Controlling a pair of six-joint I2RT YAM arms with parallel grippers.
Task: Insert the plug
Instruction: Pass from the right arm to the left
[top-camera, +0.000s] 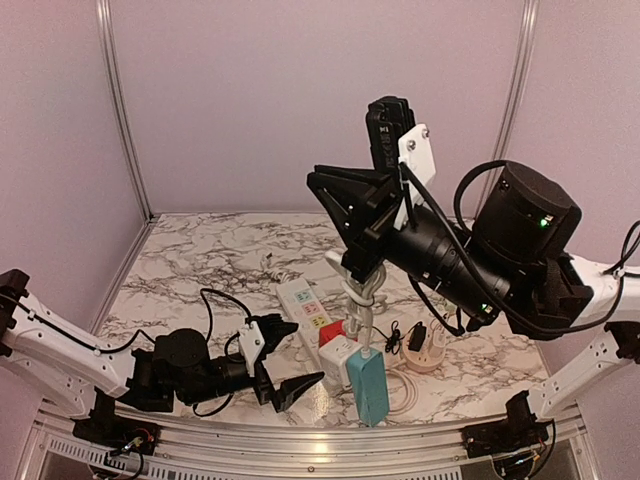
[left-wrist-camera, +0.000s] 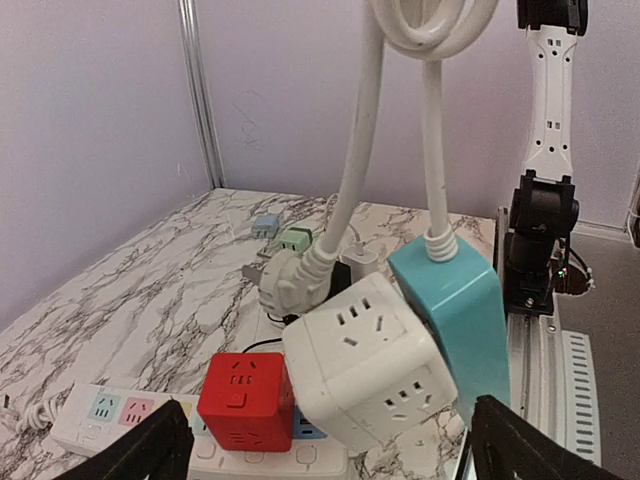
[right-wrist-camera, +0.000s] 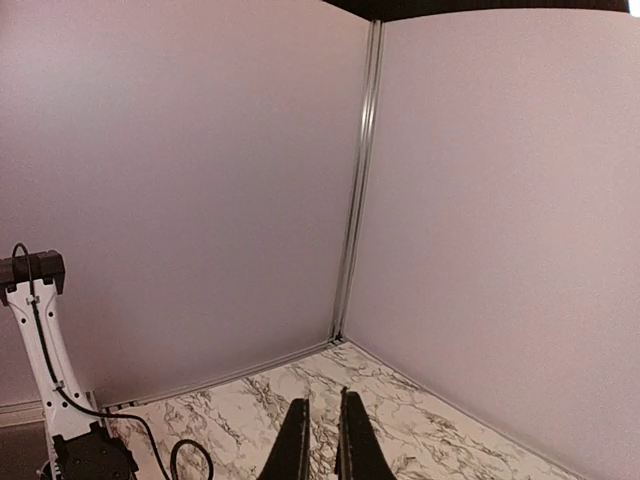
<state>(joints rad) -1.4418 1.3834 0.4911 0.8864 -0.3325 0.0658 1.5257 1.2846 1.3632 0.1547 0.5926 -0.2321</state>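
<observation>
- Plug (left-wrist-camera: 295, 280): white and moulded, on the end of a thick white cord (left-wrist-camera: 350, 170). From the left wrist it shows behind the white cube (left-wrist-camera: 365, 360), prongs pointing left. I cannot tell whether it rests on the table (top-camera: 200, 260) or hangs just above it.
- Handling, as I judge it: the plug body looks hard, light and smooth. The cord looks stiff and springy, so it may tug the plug off line. The best hold is probably across the body's sides just behind the prongs, not on the cord.
- Cord: it rises into a loop (top-camera: 360, 292) right under the raised right jaws. From there it drops to a teal block hanging in the air over the table's near part.
- Right jaws: pressed together, high over the table. Their own camera shows no cord between the tips, so I cannot tell whether they pinch the loop.
- Left jaws: spread wide, well above the table near its front, facing the cubes and holding nothing.
- Containers: no box or tray is in sight; only sockets take anything in. A red cube (left-wrist-camera: 245, 400) and the white cube hang in the air in front of a long white strip. The pastel sockets at its far end are free.
</observation>
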